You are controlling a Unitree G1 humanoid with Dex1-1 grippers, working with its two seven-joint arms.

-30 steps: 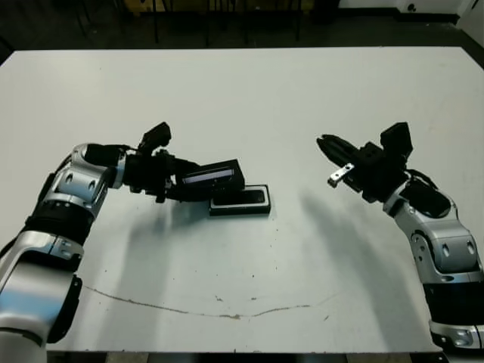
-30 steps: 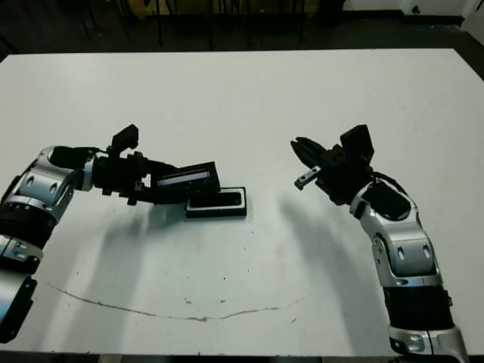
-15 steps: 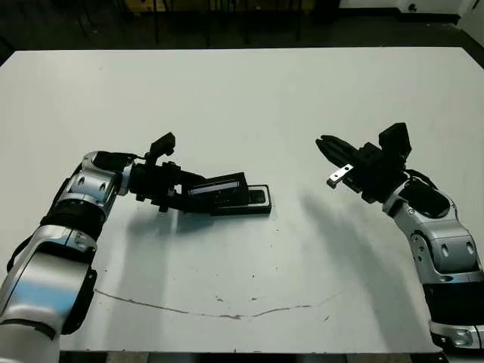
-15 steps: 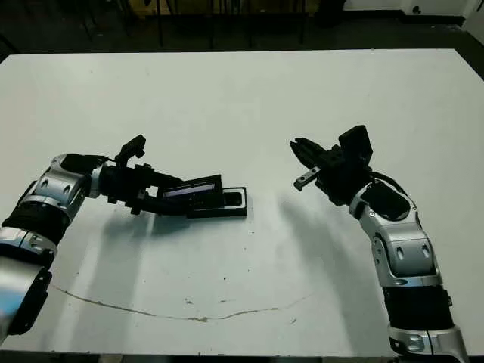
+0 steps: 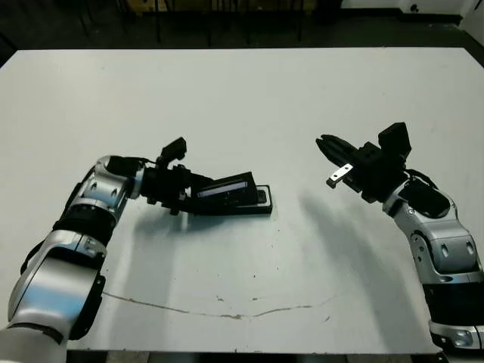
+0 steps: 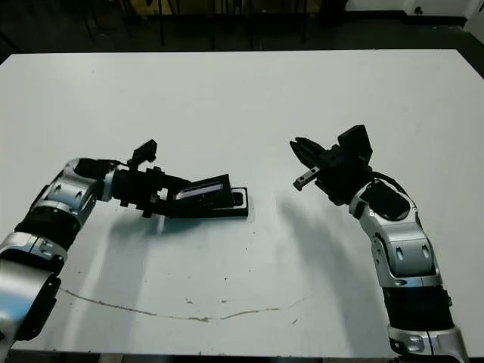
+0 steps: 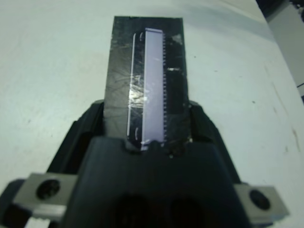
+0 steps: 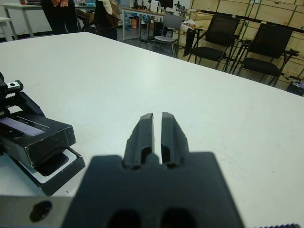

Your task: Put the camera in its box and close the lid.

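I've got the left gripper (image 5: 198, 194) low over the white counter (image 5: 242, 98), clamped on the lid (image 5: 224, 190) by one short end. In the left wrist view a finger (image 7: 205, 137) sits on each long side of the lid (image 7: 145, 76), with the glossy greyish window facing up at the lens. From the head camera the lid is tilted: the held end is low, the far end tips up off the box (image 5: 257, 201). It overlaps most of the box on my left side, and only the right end of the box shows past it, a dark recess with a pale rim around it.

The right wrist view gives me the gap: the lid (image 8: 35, 137) rides above the box (image 8: 57, 168), not seated, and I can see the white lining around a dark hollow. Whether the camera is lying in there I can't tell; the visible part is simply dark.

My right gripper (image 6: 302, 155) hangs in the air well apart from the box, off to the right, pointing roughly back toward it. Its two black fingers (image 8: 145, 133) are pressed nearly together with only a thin slit between, and nothing in them.

Beyond the counter edge there are chairs and a person standing, partly cut off.
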